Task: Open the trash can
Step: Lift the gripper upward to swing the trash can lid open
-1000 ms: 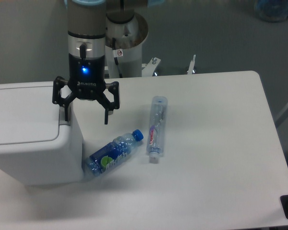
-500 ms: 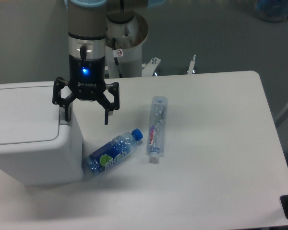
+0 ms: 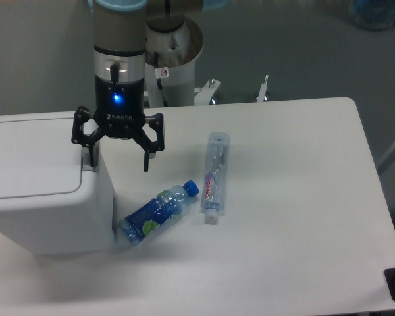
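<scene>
The trash can [image 3: 39, 191] is a large white boxy bin at the left of the table, its flat lid [image 3: 26, 158] lying shut. My gripper [image 3: 117, 161] hangs open over the bin's right edge. Its left finger [image 3: 90, 153] stands at the lid's right rim, by the grey tab, and its right finger [image 3: 145, 158] hangs in the air beyond the bin's side. It holds nothing.
A blue-labelled bottle [image 3: 157, 212] lies on the white table [image 3: 289, 197] against the bin's right side. A clear bottle [image 3: 213, 174] lies beside it. The robot's base pedestal [image 3: 174, 59] stands behind the table.
The blue-labelled bottle has rolled a little, its label turned and its cap slightly further right. The gripper and the lid have not visibly moved.
</scene>
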You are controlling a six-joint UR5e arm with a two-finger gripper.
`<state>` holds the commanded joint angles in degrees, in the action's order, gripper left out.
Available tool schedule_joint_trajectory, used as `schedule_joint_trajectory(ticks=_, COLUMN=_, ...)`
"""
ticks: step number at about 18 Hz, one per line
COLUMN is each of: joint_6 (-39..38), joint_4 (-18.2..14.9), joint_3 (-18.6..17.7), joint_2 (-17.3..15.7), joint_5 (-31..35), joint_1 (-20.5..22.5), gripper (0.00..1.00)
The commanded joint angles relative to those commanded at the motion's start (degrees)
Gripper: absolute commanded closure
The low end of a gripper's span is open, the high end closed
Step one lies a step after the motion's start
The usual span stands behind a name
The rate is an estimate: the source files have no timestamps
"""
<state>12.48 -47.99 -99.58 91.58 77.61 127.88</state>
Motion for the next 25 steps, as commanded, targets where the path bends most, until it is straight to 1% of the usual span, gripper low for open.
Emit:
schedule_joint_trajectory(ticks=12, joint_6=0.27, joint_4=0.09, joint_3=-0.44, joint_2=0.00, joint_5=0.00, joint_1=0.00, gripper=0.00)
schedule_joint_trajectory(ticks=14, joint_6=0.09, joint_4=0.09, joint_3=0.26, joint_2=-0.26, joint_5=-0.26, joint_1=0.09, gripper=0.00)
schedule_joint_trajectory(ticks=16, joint_6=-0.52, joint_4=1.05, joint_3=0.88, joint_2=-0.70, joint_5=-1.66, joint_1=0.26, gripper=0.00)
schedule_joint_trajectory(ticks=18, joint_6=-0.61, joint_4=0.88, joint_3=1.58, joint_2=-1.05, joint_5=-4.47, joint_1=0.61, gripper=0.00)
schedule_joint_trajectory(ticks=19, joint_6=-0.61, joint_4=0.70, joint_3=1.84, joint_2=-1.06, joint_5=-4.05, joint_1=0.88, gripper=0.00)
schedule_joint_trajectory(ticks=21, joint_6=-0.26, joint_4=0.18, joint_3=2.37, joint_2=-1.32, joint_5=-3.78, joint_1=3.15, gripper=0.00)
schedule_joint_trajectory(ticks=23, joint_6=0.35, joint_4=-0.09, joint_3=2.02, joint_2=-1.50, joint_5=-2.12, joint_1=5.26, gripper=0.00)
schedule_joint_trajectory(ticks=25, joint_6=0.88, joint_4=-0.26, joint_3=1.32, joint_2=-1.50, joint_5=2.35, joint_1=7.64, gripper=0.00)
